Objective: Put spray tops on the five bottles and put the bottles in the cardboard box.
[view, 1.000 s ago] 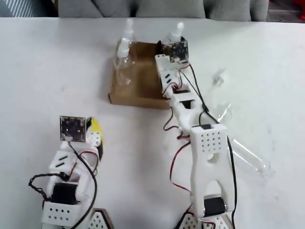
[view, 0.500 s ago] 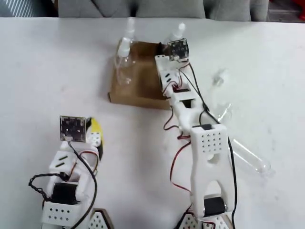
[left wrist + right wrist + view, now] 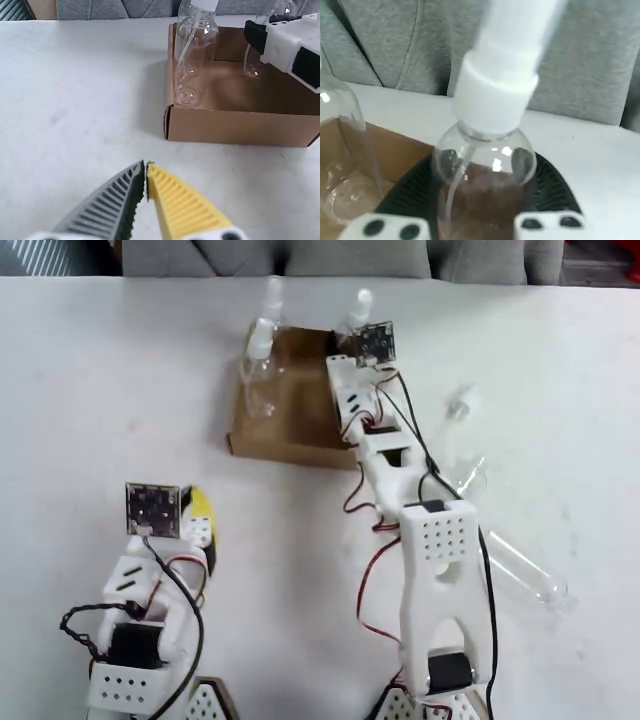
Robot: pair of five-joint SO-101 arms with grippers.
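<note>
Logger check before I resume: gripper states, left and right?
Left gripper: closed, empty.
Right gripper: closed on a spray-topped bottle.

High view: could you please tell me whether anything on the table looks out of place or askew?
Yes: two clear bottles lie on their sides on the table beside the right arm, outside the cardboard box. A small loose piece, possibly a spray top, sits apart farther back.
</note>
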